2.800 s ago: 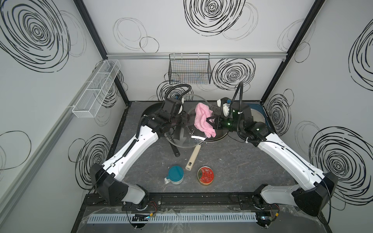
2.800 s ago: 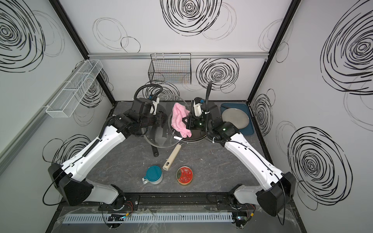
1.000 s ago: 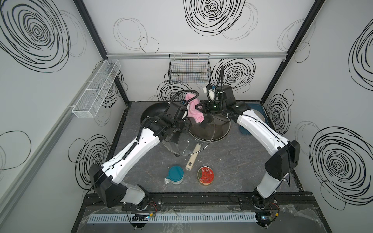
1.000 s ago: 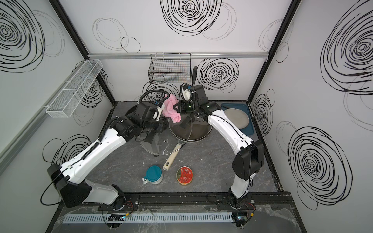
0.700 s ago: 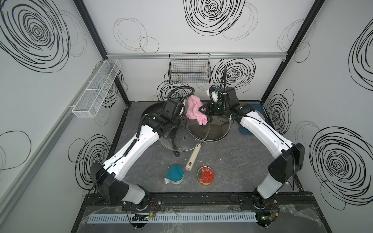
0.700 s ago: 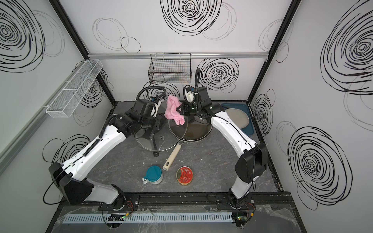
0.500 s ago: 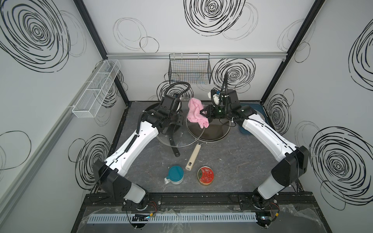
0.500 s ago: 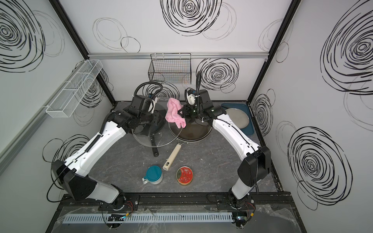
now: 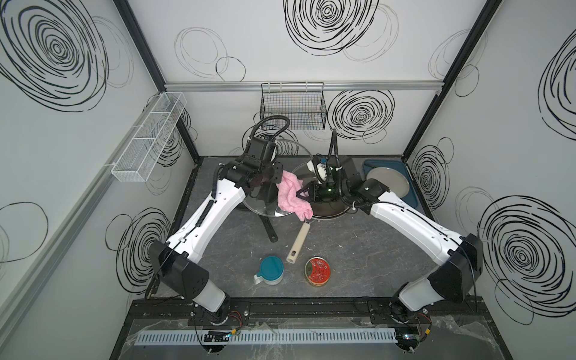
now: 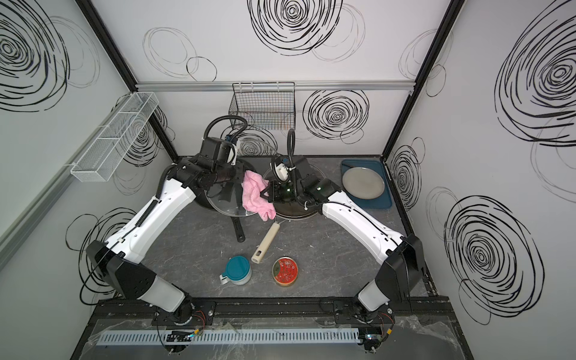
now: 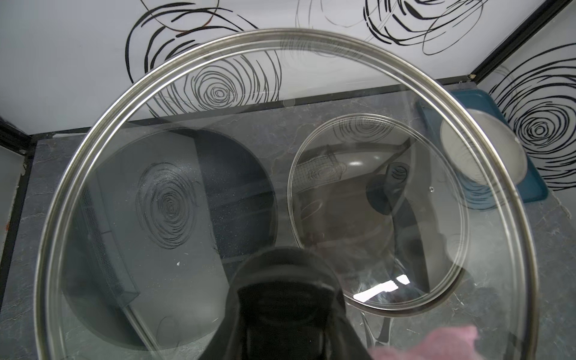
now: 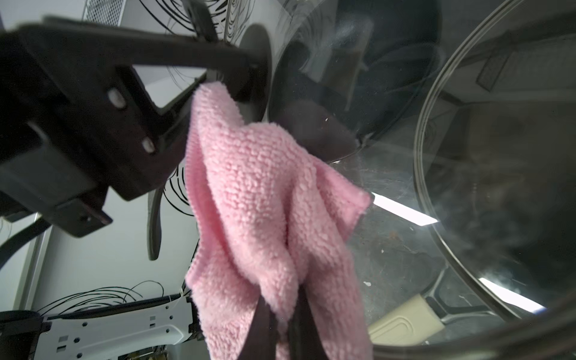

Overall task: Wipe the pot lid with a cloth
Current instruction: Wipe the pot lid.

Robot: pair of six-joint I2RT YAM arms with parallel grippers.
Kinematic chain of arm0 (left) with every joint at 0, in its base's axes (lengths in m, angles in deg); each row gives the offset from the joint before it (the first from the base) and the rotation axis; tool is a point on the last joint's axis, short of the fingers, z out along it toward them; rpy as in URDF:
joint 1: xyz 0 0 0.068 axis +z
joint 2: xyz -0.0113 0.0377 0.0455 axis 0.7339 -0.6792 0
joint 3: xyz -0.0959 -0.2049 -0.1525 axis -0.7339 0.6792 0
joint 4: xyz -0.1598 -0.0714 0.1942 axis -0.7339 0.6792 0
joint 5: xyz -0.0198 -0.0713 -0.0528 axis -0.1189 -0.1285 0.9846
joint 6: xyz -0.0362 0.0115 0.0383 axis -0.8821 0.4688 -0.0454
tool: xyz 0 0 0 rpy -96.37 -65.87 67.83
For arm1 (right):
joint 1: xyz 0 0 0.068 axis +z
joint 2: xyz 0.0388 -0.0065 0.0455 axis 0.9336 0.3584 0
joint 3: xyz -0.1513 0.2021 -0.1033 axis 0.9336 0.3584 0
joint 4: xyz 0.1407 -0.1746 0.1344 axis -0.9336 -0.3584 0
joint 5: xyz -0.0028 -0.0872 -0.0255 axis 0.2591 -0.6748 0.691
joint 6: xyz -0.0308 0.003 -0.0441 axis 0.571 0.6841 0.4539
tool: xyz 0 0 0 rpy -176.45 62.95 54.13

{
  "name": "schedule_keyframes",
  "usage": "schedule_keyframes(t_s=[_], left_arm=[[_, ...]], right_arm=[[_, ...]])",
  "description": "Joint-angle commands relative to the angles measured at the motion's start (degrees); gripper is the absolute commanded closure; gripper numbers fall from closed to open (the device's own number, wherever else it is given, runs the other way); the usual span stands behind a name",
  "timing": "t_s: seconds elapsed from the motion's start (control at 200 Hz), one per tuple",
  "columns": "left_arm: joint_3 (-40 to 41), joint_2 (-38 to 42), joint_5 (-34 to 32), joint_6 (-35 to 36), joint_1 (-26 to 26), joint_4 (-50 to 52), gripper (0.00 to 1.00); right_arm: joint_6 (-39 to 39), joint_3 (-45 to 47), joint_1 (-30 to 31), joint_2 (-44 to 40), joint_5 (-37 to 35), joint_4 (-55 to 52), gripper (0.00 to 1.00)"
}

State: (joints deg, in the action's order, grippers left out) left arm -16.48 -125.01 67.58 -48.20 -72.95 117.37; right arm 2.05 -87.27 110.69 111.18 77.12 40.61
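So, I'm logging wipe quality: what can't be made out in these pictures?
- Cloth-to-lid contact: in both top views the cloth overlaps the lid; touching or not is unclear.
- Right gripper: right wrist view, tips buried in cloth, cut by the edge.
- Lid knob: left wrist view, a dark blur.

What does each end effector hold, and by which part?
Left end effector: round glass pot lid, by its black knob. Right end effector: pink terry cloth, by a bunched fold.

Round clear glass pot lid [image 11: 218,218], glossy and smooth, polished metal rim; small pink terry cloth [image 12: 265,202], soft looped nap; dark grey tabletop [image 9: 358,249], matt, stone-veined.
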Motion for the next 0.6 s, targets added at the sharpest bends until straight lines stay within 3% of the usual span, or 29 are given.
schedule_keyframes(t_s=[0.0,0.595], left_arm=[[-4.59,1.57,0.33,-1.01,0.33,-10.3,1.0],[-5.03,2.08,0.36,-0.93,1.2,-10.2,1.0]], right_arm=[[-2.16,0.33,1.44,-0.82,0.17,3.01,1.0],[-5.26,1.56,5.45,1.55,-0.88,5.6,1.0]])
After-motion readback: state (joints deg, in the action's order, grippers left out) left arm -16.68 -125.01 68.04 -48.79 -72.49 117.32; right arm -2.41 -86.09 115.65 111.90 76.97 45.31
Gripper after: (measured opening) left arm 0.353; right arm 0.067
